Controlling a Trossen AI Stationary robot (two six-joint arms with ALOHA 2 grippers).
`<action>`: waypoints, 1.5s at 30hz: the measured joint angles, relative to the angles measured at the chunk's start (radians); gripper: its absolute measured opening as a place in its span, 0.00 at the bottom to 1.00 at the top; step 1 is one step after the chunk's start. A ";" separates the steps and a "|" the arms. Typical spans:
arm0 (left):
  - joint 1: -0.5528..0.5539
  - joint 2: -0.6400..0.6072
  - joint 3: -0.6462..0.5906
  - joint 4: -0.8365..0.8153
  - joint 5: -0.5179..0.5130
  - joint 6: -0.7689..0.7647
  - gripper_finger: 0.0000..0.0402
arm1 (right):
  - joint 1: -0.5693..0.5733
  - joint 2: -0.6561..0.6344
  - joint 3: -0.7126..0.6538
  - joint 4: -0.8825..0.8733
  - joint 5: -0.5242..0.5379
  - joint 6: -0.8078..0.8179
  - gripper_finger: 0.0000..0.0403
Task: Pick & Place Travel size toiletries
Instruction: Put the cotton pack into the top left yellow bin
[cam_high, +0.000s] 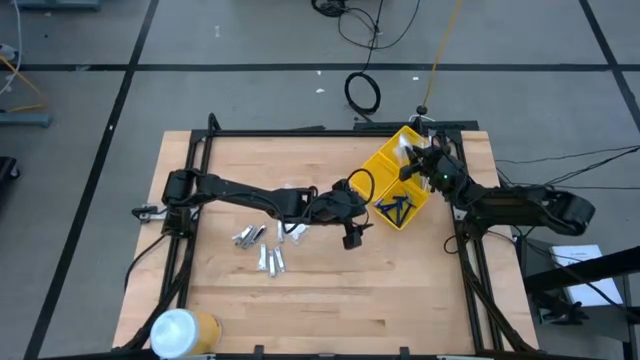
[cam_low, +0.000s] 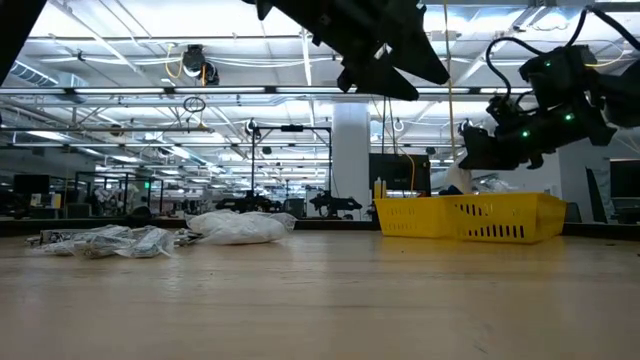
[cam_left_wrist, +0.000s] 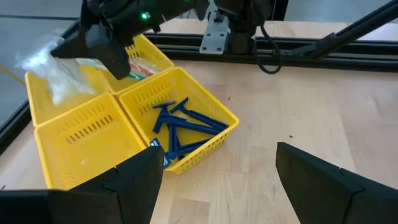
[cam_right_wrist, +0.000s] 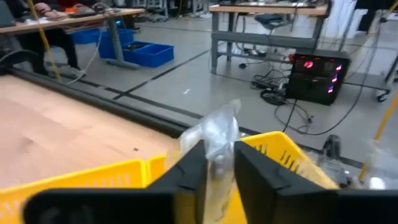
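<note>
- Lower left of the high view: the white-and-yellow cylinder (cam_high: 178, 332) stands clear of the work.
- Left of centre: loose toiletries (cam_high: 262, 243) wait on the table (cam_high: 330, 300).
- Centre: the left gripper (cam_high: 352, 233) hovers empty, fingers spread, near the yellow bin (cam_high: 391, 160).
- Upper right: the right gripper (cam_right_wrist: 219, 163) pinches a clear packet (cam_right_wrist: 217, 134) over the bin's back compartment; light film may cling to the fingers or drift outside the rim.
</note>
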 joint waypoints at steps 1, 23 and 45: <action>0.000 0.000 0.000 -0.002 -0.001 0.000 0.75 | -0.002 0.005 0.000 0.002 -0.004 0.000 0.22; -0.002 0.000 0.001 -0.208 -0.150 -0.076 0.70 | 0.013 -0.094 0.000 0.037 0.107 -0.080 0.70; 0.062 -0.467 -0.618 -0.439 -0.312 -0.563 0.52 | 0.492 -0.217 0.103 0.089 -0.426 0.103 0.67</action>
